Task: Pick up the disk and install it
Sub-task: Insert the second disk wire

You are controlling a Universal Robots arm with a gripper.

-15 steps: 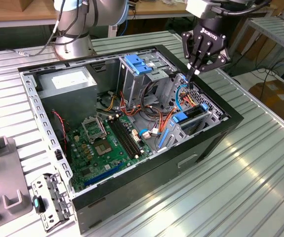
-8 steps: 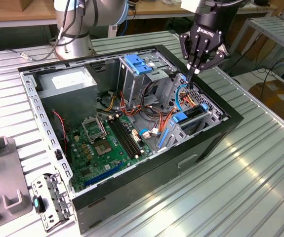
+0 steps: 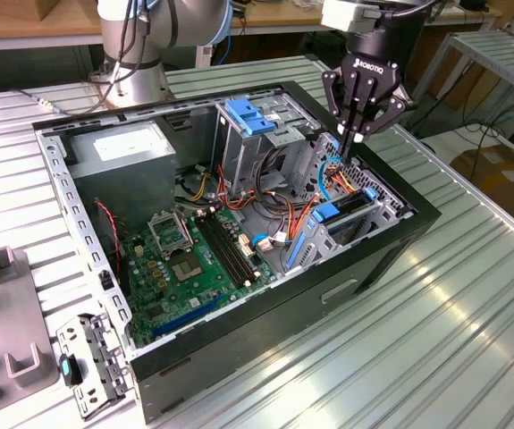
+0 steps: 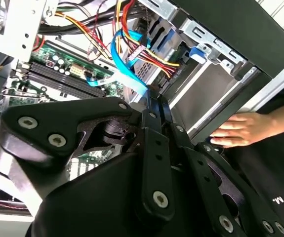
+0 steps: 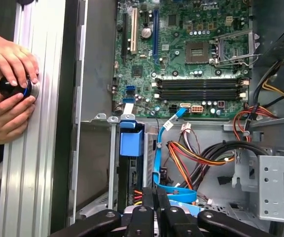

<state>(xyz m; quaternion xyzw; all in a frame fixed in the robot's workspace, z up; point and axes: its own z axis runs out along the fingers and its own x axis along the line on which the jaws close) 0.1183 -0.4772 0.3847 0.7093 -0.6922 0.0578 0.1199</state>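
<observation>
Fingers of your black gripper [image 3: 361,136] are nearly closed, over the open black computer case [image 3: 364,268], at one o'clock from its green motherboard [image 3: 194,259].

From my station I can make out a white maker's mark on the gripper [image 3: 357,134] body in the exterior view. The white sticker [image 3: 124,147] on the grey power supply [image 3: 140,174] is too small to read, as is the fine print across the motherboard [image 5: 191,49] in the first wrist view
</observation>
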